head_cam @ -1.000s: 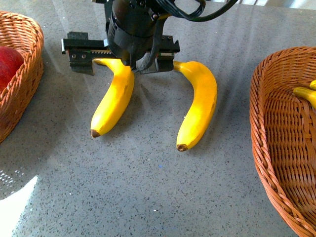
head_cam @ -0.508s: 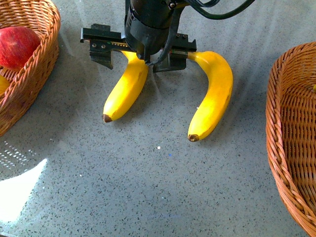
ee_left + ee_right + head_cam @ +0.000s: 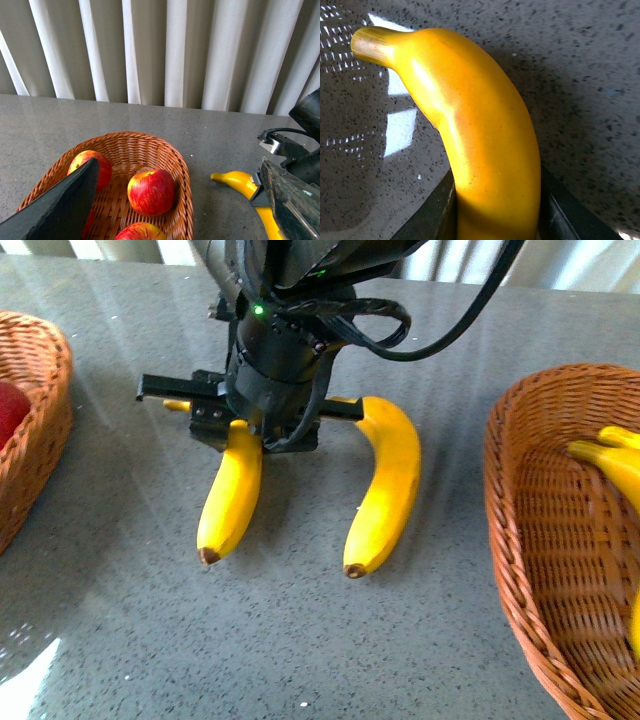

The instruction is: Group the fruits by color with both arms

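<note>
the right gripper [image 3: 255, 435] comes down from above onto the first banana [image 3: 232, 495], which lies flat on the grey speckled tabletop [image 3: 300, 640] with its brown tip towards the camera. in the right wrist view the two black jaws sit tight against both sides of that banana [image 3: 485, 150], so the gripper is clamped on it, near the stem end. the second banana [image 3: 385, 490] lies just beside it, nearer the right basket [image 3: 500, 470], curving the same way and not touching the first; its stem end reaches under the gripper's rail. the right basket holds more bananas [image 3: 610, 465] against its far wall.

the left gripper [image 3: 177, 167] hangs over the left basket [image 3: 182, 170] with its jaws spread wide and nothing between them. four red apples [image 3: 151, 192] lie in that basket, one partly hidden behind a black jaw. in the front view only the edge of the left basket [image 3: 55, 350] and a slice of one apple [image 3: 8, 410] show. pale curtains [image 3: 175, 50] hang behind the tabletop.
</note>
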### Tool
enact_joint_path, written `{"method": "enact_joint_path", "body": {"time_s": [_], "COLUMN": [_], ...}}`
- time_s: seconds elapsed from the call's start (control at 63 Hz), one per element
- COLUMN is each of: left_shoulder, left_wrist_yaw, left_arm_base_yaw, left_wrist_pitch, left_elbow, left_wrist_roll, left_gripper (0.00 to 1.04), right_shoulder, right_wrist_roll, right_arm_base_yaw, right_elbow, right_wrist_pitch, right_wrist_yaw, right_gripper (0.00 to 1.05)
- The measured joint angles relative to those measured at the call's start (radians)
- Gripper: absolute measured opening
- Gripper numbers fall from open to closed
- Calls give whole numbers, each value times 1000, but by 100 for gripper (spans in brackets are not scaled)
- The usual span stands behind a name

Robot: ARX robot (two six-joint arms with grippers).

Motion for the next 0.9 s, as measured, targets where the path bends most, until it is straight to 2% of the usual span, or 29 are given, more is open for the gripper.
{"method": "enact_joint_path", "body": {"time_s": [0.206,0.476,0.73,0.905], "left_shoulder": [0,0,0,0], "left_wrist_yaw": [0,0,0,0], "left_arm_base_yaw": [0,0,0,0], "left_wrist_pitch": [0,0,0,0], "left_elbow": [0,0,0,0], "left_wrist_roll": [0,0,0,0], "left_gripper": [96,96,96,96], "right_shoulder": [-174,-515,-649,-649], "right_wrist_roll": [-16,-49,-111,-115], "right_arm_base_yaw": [-89,-280,-454,-493], "right_elbow": [-122,-383,-667,-771], "right_wrist_pitch": [77,168,192,212], "right_wrist_yaw": [1,-49,-63,-62], "right_gripper": [31,31,31,31]}}
